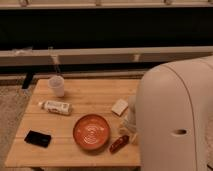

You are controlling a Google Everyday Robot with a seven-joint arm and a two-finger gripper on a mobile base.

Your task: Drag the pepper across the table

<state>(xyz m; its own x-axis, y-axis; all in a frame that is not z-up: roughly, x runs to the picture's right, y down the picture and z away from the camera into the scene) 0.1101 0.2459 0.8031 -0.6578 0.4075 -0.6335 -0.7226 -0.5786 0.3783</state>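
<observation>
The pepper (119, 144) is a small dark red-brown tapered thing lying near the front right edge of the bamboo-topped table (90, 96), just right of the orange bowl (92, 132). My gripper (128, 129) hangs down at the table's right side, right above and slightly behind the pepper, partly hidden by my large white arm casing (175, 115). I cannot tell whether it touches the pepper.
A translucent cup (56, 85) stands at the back left. A white bottle (56, 106) lies on its side at the left. A black phone-like slab (38, 138) lies at the front left. A pale square item (119, 106) lies behind the gripper. A dark bench runs behind the table.
</observation>
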